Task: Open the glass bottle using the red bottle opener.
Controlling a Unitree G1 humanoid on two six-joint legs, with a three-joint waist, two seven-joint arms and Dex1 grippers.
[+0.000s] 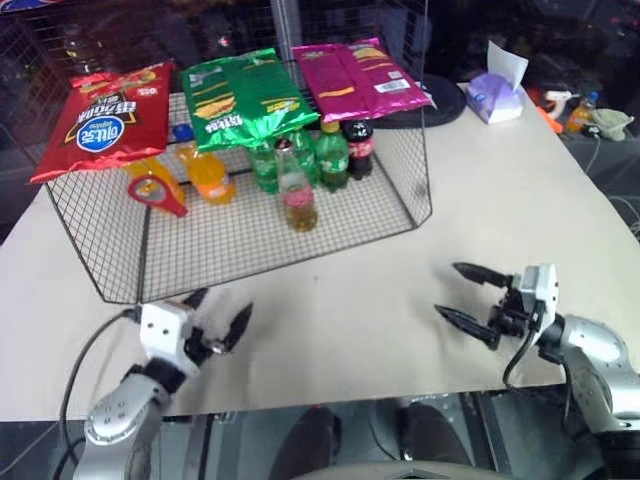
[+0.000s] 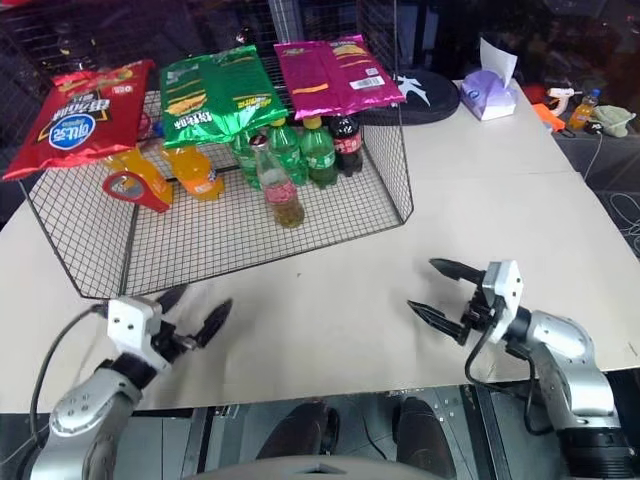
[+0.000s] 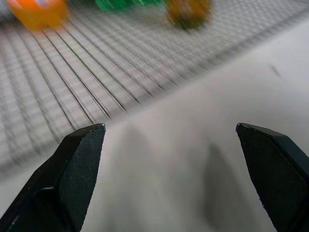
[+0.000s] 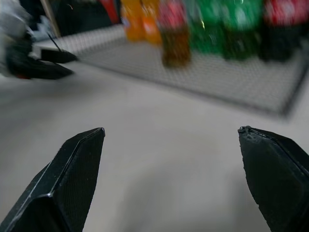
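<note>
Glass is the tricky part here: the glass bottle [image 1: 297, 190] stands upright on the wire rack [image 1: 250, 250], out in front of the green bottles [image 1: 320, 155] and just beside the orange ones [image 1: 205, 172]. It looks smooth, hard and probably slippery, and with liquid inside it likely has some weight, so I'd guess it tips or slides if it's nudged at the neck. Best place to grab seems to be the labelled body, low down, leaving the cap free.

The red bottle opener [image 1: 155, 192] stands propped up on the rack's left side, near the orange bottles and under the edge of the red chip bag [image 1: 105, 115]. It's thin, stiff and light, so take it by the short handle, ring end free. Propped up, it may be fiddly to get hold of.

Both pincers hover over the bare tabletop [image 1: 340, 310] short of the rack, well apart from everything: left pincer [image 1: 218, 318] fingers spread wide, right pincer [image 1: 462, 294] the same, nothing held.
</note>
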